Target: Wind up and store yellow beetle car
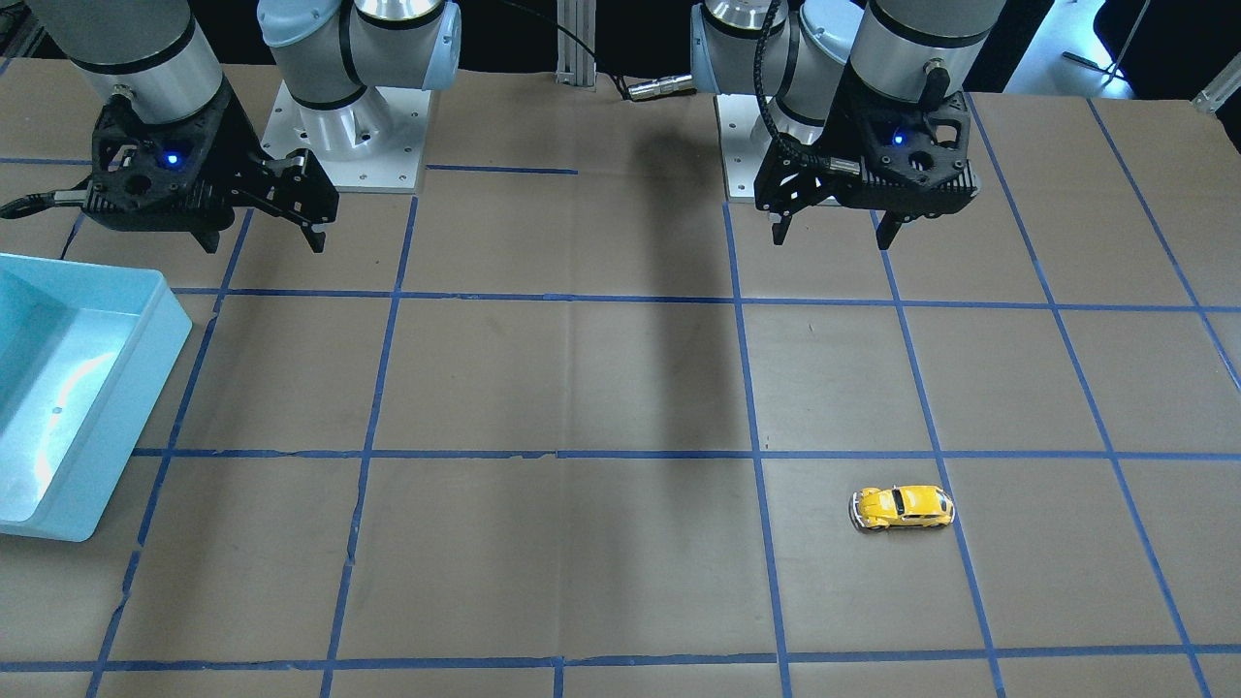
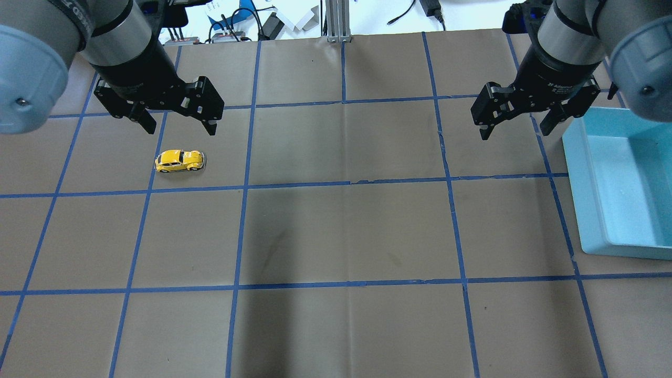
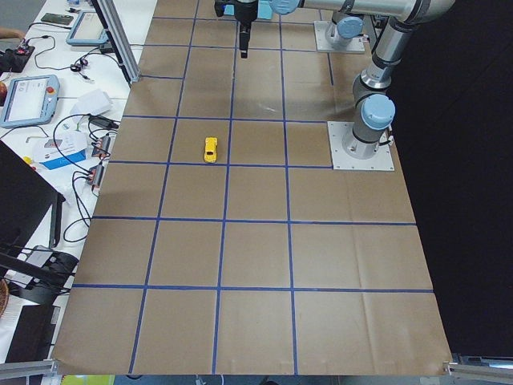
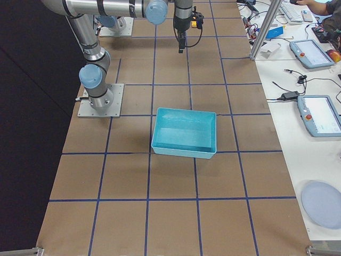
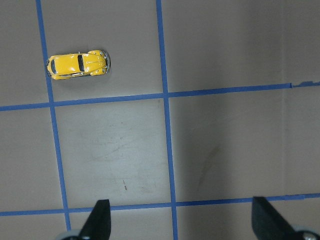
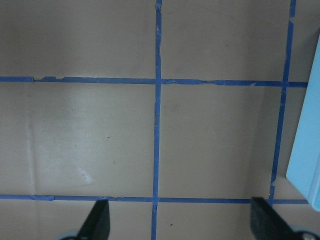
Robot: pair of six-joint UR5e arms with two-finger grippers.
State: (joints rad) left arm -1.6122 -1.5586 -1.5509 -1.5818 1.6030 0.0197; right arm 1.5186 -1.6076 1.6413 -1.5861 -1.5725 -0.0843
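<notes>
On the brown paper table top, your overhead view has the small glossy yellow beetle car on its wheels, apart from the left gripper, which is raised and pointing down, fingers spread wide, holding nothing. The right gripper hangs likewise beside the light blue plastic bin. Your left wrist view puts the car at upper left, outside the fingers. Only exterior right shows the bin whole.

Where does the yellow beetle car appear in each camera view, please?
Exterior front-facing: yellow beetle car at lower right.
Overhead exterior: upper left.
Exterior left: upper part, left of centre.
Exterior right: top edge, right of centre, partly hidden behind the gripper.
Left wrist-mounted: upper left.
Right wrist-mounted: not in it.
Shared landmark: the blue tape crossing beside the car.
</notes>
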